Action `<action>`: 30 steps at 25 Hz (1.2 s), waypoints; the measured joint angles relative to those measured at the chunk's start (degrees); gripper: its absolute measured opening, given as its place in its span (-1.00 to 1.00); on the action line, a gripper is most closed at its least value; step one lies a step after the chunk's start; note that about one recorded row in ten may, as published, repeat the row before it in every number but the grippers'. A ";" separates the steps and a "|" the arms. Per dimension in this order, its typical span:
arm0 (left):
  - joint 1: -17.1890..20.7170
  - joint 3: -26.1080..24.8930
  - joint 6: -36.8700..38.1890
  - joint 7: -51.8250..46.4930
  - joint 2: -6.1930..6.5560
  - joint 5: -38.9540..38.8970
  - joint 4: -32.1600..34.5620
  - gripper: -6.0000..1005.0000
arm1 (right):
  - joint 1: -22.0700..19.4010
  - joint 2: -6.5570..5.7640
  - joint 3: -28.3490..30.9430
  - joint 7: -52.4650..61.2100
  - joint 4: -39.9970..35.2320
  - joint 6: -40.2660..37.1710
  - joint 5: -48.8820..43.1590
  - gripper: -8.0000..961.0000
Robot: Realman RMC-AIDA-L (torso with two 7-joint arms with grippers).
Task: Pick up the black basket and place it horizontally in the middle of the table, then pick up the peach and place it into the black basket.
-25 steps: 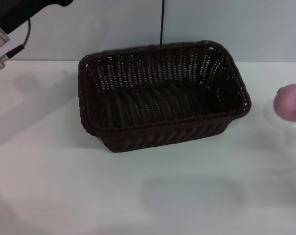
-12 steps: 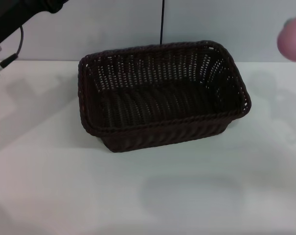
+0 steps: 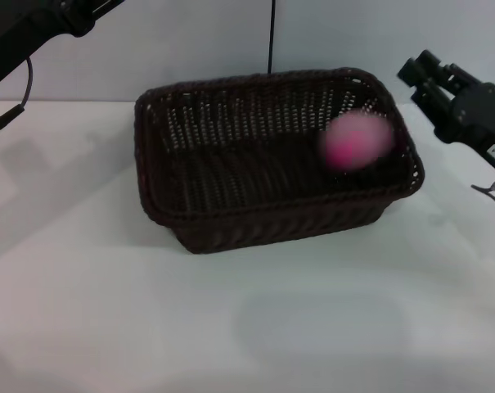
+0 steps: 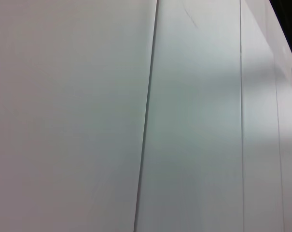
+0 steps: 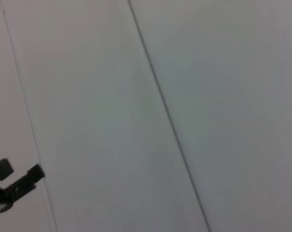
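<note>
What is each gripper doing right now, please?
Left gripper: out of view.
Right gripper: open, empty, beside the black basket; the peach is free.

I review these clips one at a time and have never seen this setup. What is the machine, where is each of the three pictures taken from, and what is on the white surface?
It is a two-armed robot with jaws at each arm's end. The wide picture comes from a camera on its head, looking down at the table. There the black basket stands lengthwise across the middle of the table, and the peach shows as a pink blur over the basket's right end, held by nothing. The right gripper hangs beside the basket's right rim with nothing between its jaws. The left arm is raised at the far left corner, its gripper out of sight. The other two pictures come from wrist cameras: both face only pale wall panels.
</note>
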 joint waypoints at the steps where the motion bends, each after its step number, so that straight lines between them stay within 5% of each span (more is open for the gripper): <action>1: 0.00 0.00 0.00 0.05 0.01 -0.01 0.00 0.67 | -0.02 0.02 -0.31 0.01 0.00 0.06 -0.01 -0.45; 13: -0.51 0.00 0.03 0.68 -0.13 -0.04 -0.78 0.67 | -4.57 0.25 2.07 -1.98 -0.17 -1.53 2.66 0.04; 16: -0.26 0.01 0.09 0.73 -0.13 -0.50 -0.78 0.66 | -7.44 0.36 3.34 -4.13 0.35 -2.44 6.76 0.37; 26: 0.82 0.00 0.23 2.50 -0.13 -3.42 -1.58 0.66 | -16.15 0.51 4.00 -7.06 1.72 -2.59 26.13 0.36; 27: 1.78 -0.01 0.47 8.05 -0.10 -10.33 -6.84 0.66 | -16.70 0.52 4.02 -8.04 1.98 -2.58 27.73 0.36; 30: 2.03 0.00 0.65 10.83 -0.14 -13.14 -9.13 0.66 | -18.20 0.58 4.45 -12.05 3.24 -2.69 33.26 0.36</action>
